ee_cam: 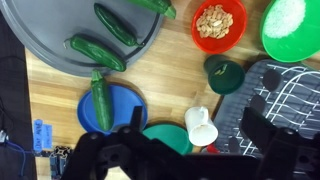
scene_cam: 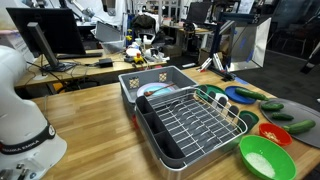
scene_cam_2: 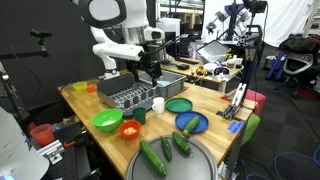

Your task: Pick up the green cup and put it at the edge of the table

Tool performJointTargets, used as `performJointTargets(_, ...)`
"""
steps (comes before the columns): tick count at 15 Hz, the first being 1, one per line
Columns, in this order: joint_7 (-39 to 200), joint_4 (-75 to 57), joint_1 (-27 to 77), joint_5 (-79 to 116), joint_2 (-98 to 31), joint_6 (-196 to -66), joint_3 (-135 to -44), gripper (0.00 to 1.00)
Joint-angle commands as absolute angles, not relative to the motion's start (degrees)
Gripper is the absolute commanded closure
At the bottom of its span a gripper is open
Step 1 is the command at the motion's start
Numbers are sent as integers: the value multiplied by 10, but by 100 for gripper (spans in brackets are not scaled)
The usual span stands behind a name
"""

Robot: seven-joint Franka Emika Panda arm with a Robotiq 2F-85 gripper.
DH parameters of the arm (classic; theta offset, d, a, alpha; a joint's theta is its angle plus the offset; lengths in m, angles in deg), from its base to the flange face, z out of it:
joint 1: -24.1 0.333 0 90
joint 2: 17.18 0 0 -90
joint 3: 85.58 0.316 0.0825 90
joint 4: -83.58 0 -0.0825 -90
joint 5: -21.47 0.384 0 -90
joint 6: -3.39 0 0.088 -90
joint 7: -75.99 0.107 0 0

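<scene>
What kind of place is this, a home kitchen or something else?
Probably a robotics lab or office, not a kitchen: cluttered desks with monitors stand behind the table, and an office chair is in view.

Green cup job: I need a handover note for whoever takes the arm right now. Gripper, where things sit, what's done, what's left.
Gripper: open and empty, raised in the air by the dish rack, touching nothing.
Green cup: on the table next to the rack, between the red bowl and the white cup. In the wrist view it sits ahead of the fingers, not between them.
Done: nothing, the cup has not been grasped.
Left: line up over the green cup, descend, close on it, lift, then set it down at the table edge. The white cup is close by, so watch for it during the approach.
</scene>
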State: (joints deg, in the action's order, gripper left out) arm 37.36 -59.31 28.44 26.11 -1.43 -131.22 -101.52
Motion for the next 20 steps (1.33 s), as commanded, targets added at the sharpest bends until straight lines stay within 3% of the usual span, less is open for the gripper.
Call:
performJointTargets(1, 369, -592, 265, 268, -14, -1310, -996, 0)
performJointTargets(11, 317, -576, 289, 316, -52, -1326, -987, 0)
performJointTargets(20, 145, -512, 275, 454, -233, -1361, -915, 0)
